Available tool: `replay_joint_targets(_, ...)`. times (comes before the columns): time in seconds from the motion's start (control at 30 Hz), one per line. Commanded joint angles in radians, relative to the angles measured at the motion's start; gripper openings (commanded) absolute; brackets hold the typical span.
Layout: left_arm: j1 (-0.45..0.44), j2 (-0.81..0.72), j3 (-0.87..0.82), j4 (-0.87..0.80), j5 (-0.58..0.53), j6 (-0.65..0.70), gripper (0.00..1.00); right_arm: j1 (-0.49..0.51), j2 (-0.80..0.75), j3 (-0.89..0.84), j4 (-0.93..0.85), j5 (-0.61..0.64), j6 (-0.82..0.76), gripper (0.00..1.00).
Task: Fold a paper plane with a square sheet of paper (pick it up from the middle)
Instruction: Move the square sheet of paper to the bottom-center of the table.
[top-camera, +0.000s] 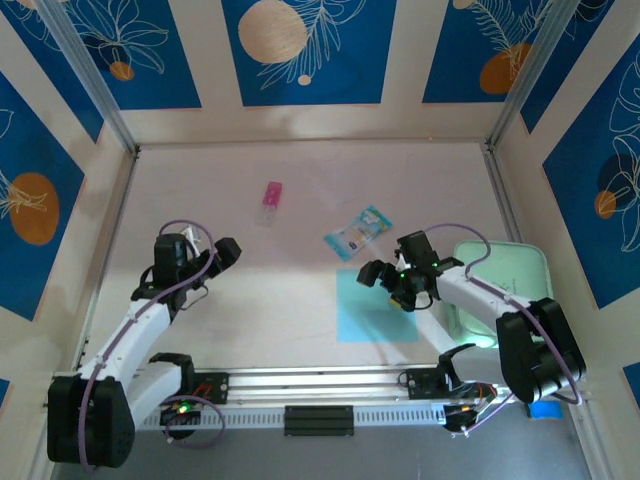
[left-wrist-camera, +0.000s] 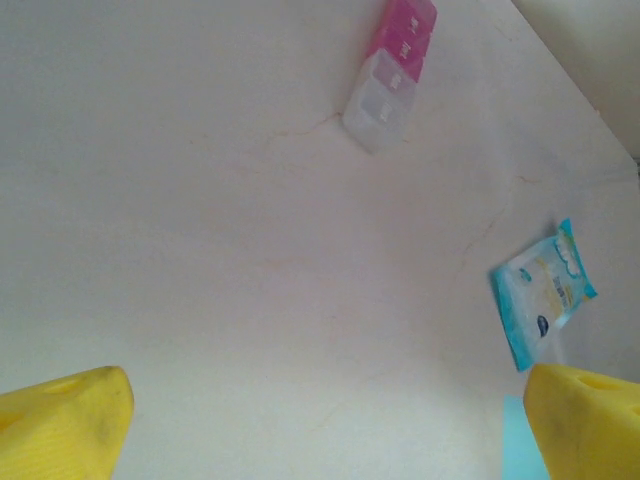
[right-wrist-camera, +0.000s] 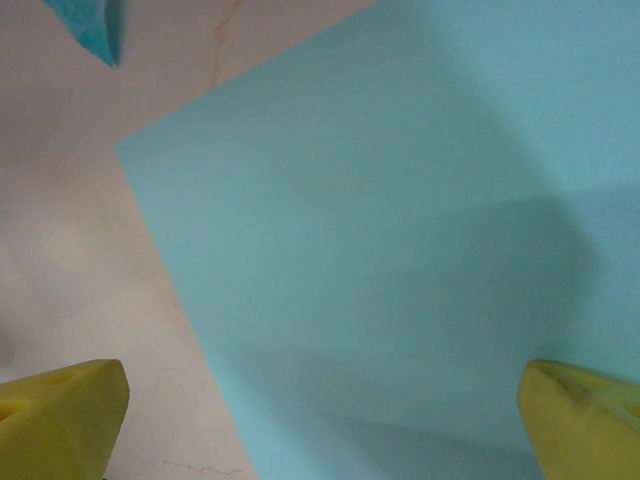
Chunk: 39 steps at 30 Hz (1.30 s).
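We see the square sheet of paper (top-camera: 365, 315) lying flat and unfolded on the pale table (top-camera: 270, 300), right of centre and toward the near side, its edges straight and its near edge a little short of the metal rail (top-camera: 330, 380) that carries the arm bases. The right gripper (right-wrist-camera: 320, 420) hovers over the sheet's far right part, yellow fingers (right-wrist-camera: 60, 415) spread wide apart with nothing between them; in its wrist view one sharp corner of the sheet points left, and bare table shows beyond both edges that meet there. A teal-and-clear packet (top-camera: 358, 232) lies just beyond the sheet's far edge, apart from it. To the right, a mint-green pad (top-camera: 510, 265) sits against the side wall, partly under the right arm; we cannot tell whether the sheet's right edge touches it. The left gripper (top-camera: 205, 255) hangs over the left half of the table, its claw likewise fully apart and empty. Ahead of it, toward the far wall, rests a pink-and-clear box (top-camera: 270, 203), well apart from the packet. Between the left gripper and the sheet's left edge we see a broad stretch of open tabletop, and more open surface runs along the far wall.
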<state>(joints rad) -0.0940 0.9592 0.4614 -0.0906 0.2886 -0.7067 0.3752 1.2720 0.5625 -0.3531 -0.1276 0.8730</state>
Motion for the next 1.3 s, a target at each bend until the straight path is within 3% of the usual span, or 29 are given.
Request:
replay_joint_targets(0.0, -0.003, 0.010, 0.042, 0.017, 0.052, -0.009, 1.00, 0.016, 0.020, -0.006, 0.001, 0.016, 0.063, 1.00)
replay_joint_targets(0.2, -0.003, 0.089, 0.049, 0.058, 0.078, -0.009, 1.00, 0.072, 0.079, -0.001, 0.026, 0.028, 0.127, 1.00)
replay_joint_targets(0.37, -0.004, 0.153, 0.105, -0.121, 0.073, -0.060, 1.00, 0.201, 0.103, 0.027, -0.030, 0.061, 0.258, 1.00)
replay_joint_targets(0.6, -0.003, 0.026, 0.105, -0.178, 0.117, 0.016, 1.00, 0.362, 0.118, -0.006, 0.045, 0.193, 0.468, 0.99)
replay_joint_targets(0.67, -0.004, -0.037, 0.115, -0.275, 0.074, -0.011, 1.00, 0.386, 0.129, -0.003, 0.068, 0.192, 0.543, 0.99)
replay_joint_targets(0.73, -0.005, -0.095, 0.081, -0.202, 0.115, -0.034, 1.00, 0.426, 0.138, 0.011, 0.107, 0.233, 0.568, 0.99)
replay_joint_targets(0.97, -0.013, -0.118, 0.114, -0.201, 0.192, -0.013, 1.00, 0.435, 0.241, 0.111, 0.143, 0.238, 0.562, 0.99)
replay_joint_targets(1.27, -0.041, -0.126, 0.133, -0.236, 0.186, 0.019, 1.00, 0.434, 0.364, 0.246, 0.229, 0.134, 0.541, 0.99)
